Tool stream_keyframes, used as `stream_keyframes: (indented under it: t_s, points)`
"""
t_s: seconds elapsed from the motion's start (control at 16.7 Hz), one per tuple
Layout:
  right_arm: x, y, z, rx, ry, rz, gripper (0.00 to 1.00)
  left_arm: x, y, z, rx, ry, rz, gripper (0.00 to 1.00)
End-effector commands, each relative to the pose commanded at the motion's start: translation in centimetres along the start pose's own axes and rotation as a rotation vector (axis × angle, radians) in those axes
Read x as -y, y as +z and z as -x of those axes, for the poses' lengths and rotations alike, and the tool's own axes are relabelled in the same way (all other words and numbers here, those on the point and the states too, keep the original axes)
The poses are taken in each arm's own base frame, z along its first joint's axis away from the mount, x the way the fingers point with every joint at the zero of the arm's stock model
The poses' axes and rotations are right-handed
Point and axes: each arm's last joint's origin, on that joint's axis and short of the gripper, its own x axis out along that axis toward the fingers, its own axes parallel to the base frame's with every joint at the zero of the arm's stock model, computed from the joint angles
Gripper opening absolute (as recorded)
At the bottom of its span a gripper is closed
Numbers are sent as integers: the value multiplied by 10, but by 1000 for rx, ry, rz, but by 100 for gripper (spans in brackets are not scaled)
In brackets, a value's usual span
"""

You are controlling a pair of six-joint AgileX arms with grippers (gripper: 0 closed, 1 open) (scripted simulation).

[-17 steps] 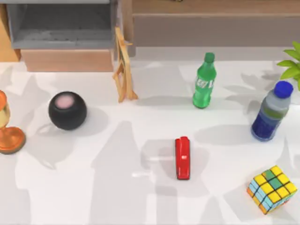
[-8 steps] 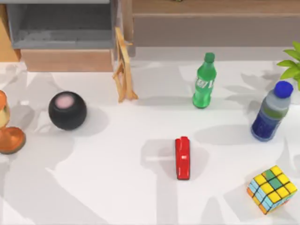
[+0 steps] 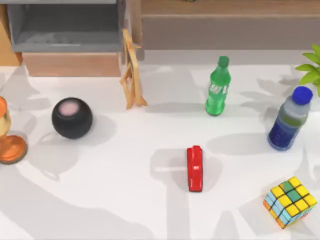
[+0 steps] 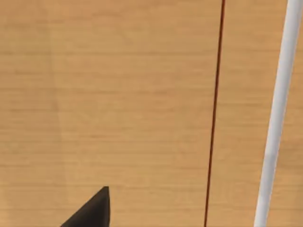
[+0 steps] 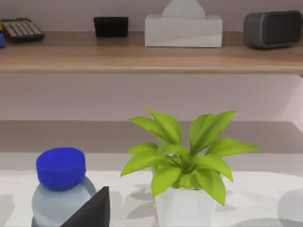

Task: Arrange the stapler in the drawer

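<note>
The red stapler (image 3: 195, 168) lies flat on the white table, a little right of the middle, its long side running front to back. The drawer (image 3: 72, 64) stands open at the back left, with a grey inside and a tan front panel. A dark part of my left gripper (image 4: 92, 210) shows in the left wrist view against a tan wooden surface. A dark part of my right gripper (image 5: 92, 210) shows in the right wrist view, close to the blue-capped bottle (image 5: 61, 184) and the potted plant (image 5: 182, 165).
A black ball speaker (image 3: 72, 118) and an orange goblet (image 3: 9, 142) stand at the left. A small wooden easel (image 3: 131, 70) is beside the drawer. A green bottle (image 3: 217, 87), blue-capped bottle (image 3: 289, 120), colour cube (image 3: 290, 201) and brown shelf (image 3: 225, 15) are at the right.
The shadows on the table's left half have shifted. The stapler and the other objects have not moved.
</note>
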Motion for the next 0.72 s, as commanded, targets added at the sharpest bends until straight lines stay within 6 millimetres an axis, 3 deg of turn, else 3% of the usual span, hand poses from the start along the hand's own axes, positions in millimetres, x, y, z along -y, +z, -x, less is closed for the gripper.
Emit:
stream_keyframes:
  t_s: [0.24, 0.72]
  points:
    - [0, 0, 0, 0, 0, 0, 100, 0, 2, -1, 3, -3, 3, 100]
    - [0, 0, 0, 0, 0, 0, 100, 0, 0, -25, 0, 0, 0, 100]
